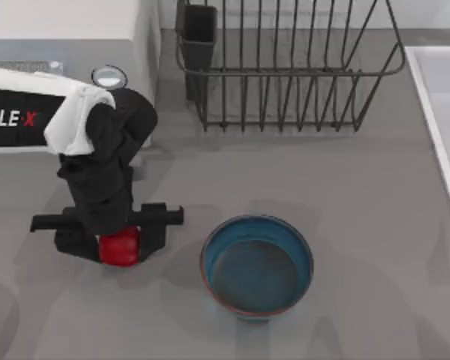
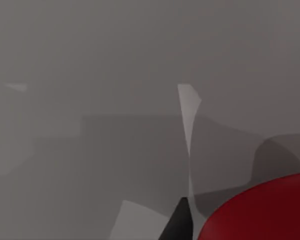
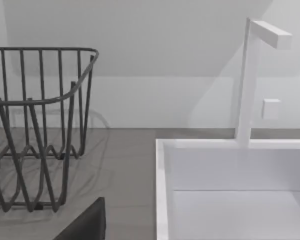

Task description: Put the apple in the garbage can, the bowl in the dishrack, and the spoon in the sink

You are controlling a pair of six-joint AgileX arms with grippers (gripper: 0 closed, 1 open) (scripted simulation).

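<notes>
Apple [image 1: 120,247] sitting between left gripper [image 1: 109,234] fingers, seemingly being pinched | handling: glossy, rounded, likely slipping unless squeezed across its widest middle | right arm idling near sink [image 3: 230,190]

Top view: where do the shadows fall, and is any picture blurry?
Top view: soft shadows spread on the grey table around the teal-blue bowl and the left gripper over the glossy red apple. Left wrist view: the apple sits very close, its edge soft. Right wrist view: the dark wire dishrack looks crisp.
</notes>
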